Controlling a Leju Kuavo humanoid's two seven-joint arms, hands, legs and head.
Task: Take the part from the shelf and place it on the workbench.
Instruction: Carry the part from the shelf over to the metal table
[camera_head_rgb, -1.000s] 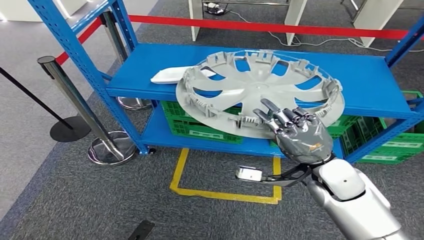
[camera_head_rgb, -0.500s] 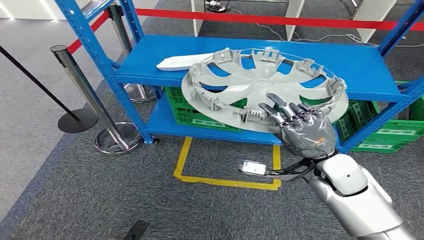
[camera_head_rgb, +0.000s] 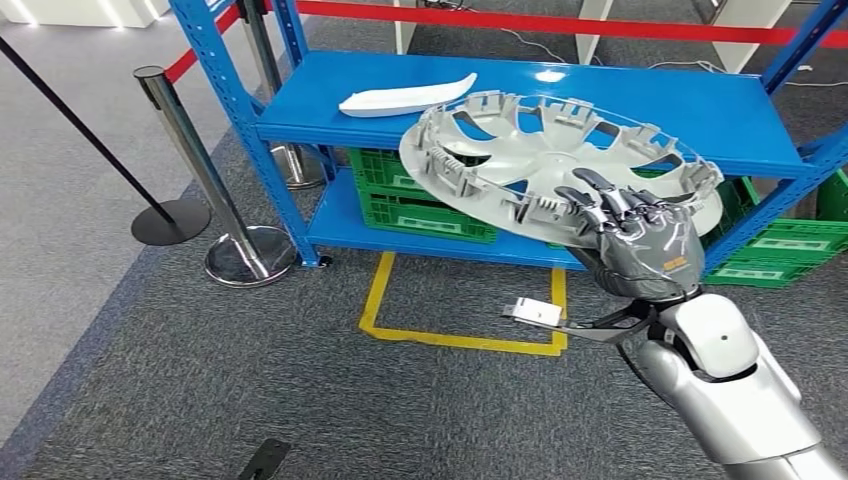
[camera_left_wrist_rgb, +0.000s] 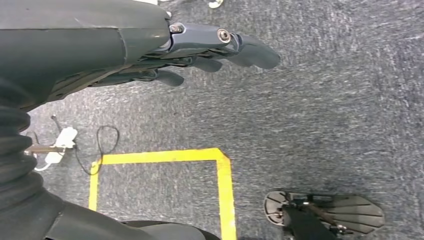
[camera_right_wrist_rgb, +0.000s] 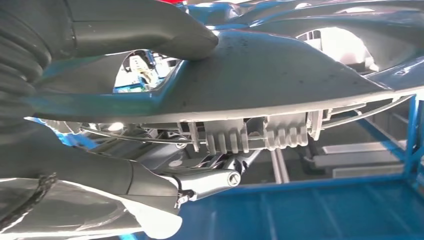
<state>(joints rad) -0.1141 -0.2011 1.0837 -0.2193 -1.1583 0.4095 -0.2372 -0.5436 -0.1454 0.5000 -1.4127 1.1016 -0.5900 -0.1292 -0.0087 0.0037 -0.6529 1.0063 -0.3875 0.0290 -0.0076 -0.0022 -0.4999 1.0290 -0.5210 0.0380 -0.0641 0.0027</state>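
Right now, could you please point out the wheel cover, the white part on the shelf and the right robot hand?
wheel cover (camera_head_rgb: 545, 160): head view, on its central hub.
white part (camera_head_rgb: 405, 97): head view, mid-length, lying on the top shelf.
right robot hand (camera_head_rgb: 645, 250): head view, on its back, gripping the cover's rim.

Looks like a workshop/demo floor: blue steel shelving (camera_head_rgb: 520, 95), green crates (camera_head_rgb: 425, 205), stanchions (camera_head_rgb: 205, 180), yellow floor tape (camera_head_rgb: 455, 338).

The right hand (camera_head_rgb: 640, 250) is hiding the wheel cover (camera_head_rgb: 540, 165)'s near rim; the green crates (camera_head_rgb: 425, 195) behind it are lying partly covered.
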